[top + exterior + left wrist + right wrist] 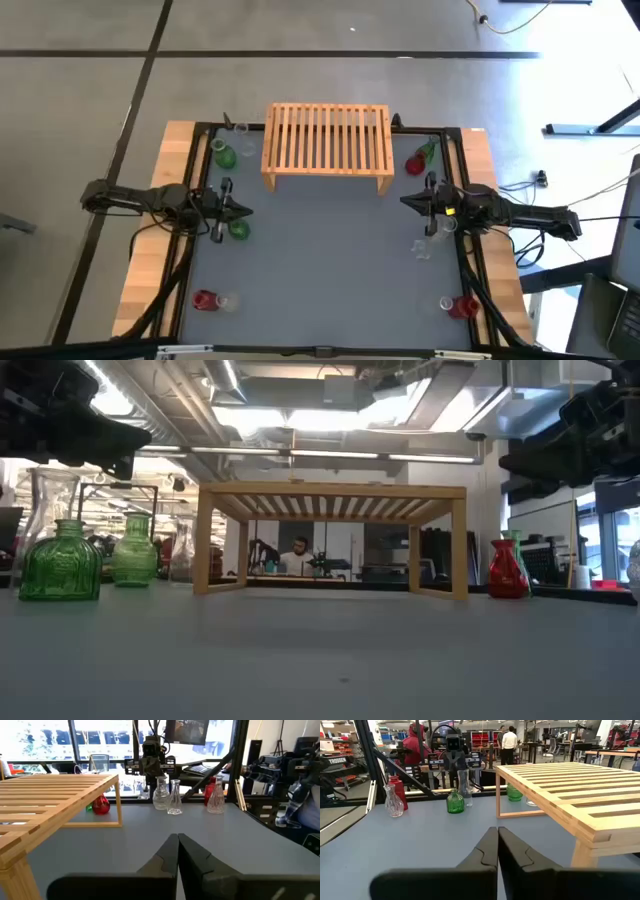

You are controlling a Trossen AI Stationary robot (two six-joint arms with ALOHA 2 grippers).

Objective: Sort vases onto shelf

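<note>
Several clear vases (422, 248) faint, shelf (327, 141) bare

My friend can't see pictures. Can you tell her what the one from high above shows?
An empty wooden rack stands at the table's far edge. Two dark arms reach in, left gripper and right gripper shut, with small glass vases scattered along both sides.
</note>
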